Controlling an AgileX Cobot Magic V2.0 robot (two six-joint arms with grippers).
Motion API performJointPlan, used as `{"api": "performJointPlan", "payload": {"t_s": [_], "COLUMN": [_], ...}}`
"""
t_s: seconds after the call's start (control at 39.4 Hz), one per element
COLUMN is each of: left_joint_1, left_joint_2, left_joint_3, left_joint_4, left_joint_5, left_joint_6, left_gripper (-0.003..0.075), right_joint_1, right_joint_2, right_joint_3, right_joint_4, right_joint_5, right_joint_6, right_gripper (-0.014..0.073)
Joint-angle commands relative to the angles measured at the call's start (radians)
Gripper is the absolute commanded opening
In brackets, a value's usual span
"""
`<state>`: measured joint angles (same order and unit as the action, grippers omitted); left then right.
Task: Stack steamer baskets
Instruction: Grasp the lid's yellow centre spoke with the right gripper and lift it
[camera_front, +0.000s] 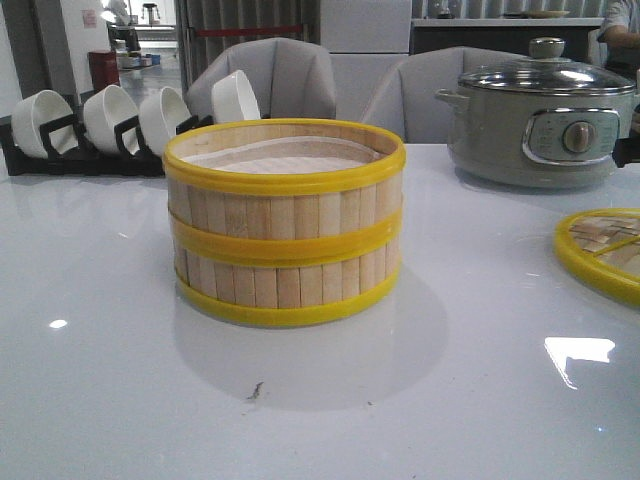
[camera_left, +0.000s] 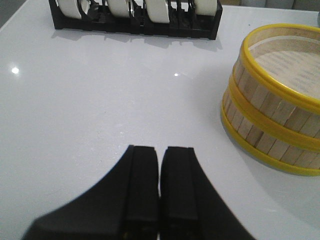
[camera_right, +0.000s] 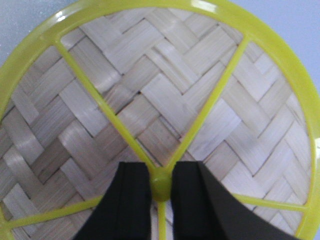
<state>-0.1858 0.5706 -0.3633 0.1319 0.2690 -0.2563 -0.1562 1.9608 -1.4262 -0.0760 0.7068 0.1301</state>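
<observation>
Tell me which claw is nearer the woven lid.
Right. The right claw sits directly over the woven lid, fingers on either side of its centre knob. The left claw is shut above bare table, beside the stacked baskets.

Stacked steamer baskets (camera_front: 285, 225) block mid-table; bare tabletop (camera_front: 90, 330) lies around them.

No text, brand, number or sign can be read in any of the three views. The control panel (camera_front: 567, 135) on the cooker (camera_front: 540, 120) at the back of the front view has a dial and some small marks, but they are too small and blurred to make out. A pale notice (camera_front: 90, 17) on the far wall is just as unreadable.
</observation>
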Motion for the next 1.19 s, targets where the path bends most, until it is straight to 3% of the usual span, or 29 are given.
{"api": "performJointPlan", "payload": {"t_s": [0.0,0.25,0.56,0.71,1.17], "left_joint_1": [0.0,0.0,0.0,0.0,0.0], "left_joint_2": [-0.002,-0.002,-0.002,-0.002,-0.002], "left_joint_3": [-0.031,-0.031,-0.031,-0.031,-0.031], "left_joint_4": [0.002,0.002,0.002,0.002,0.002], "left_joint_5": [-0.087,-0.087,-0.087,-0.087,-0.087], "left_joint_6": [-0.006,-0.006,-0.006,-0.006,-0.006], "left_gripper": [0.0086,0.0086,0.0086,0.0086,0.0086], "right_joint_1": [-0.004,0.038,0.158,0.259,0.623], "right_joint_2": [-0.053,-0.118,-0.216,-0.217,-0.072], "right_joint_3": [-0.033,-0.043,-0.224,-0.387,-0.763], "right_joint_4": [-0.01,-0.011,-0.01,0.001,0.087], "right_joint_5": [-0.007,0.026,0.184,0.287,0.383], "right_joint_6": [0.0,0.0,0.0,-0.002,-0.08], "right_gripper": [0.0063,0.0053,0.0053,0.0053,0.0053]}}
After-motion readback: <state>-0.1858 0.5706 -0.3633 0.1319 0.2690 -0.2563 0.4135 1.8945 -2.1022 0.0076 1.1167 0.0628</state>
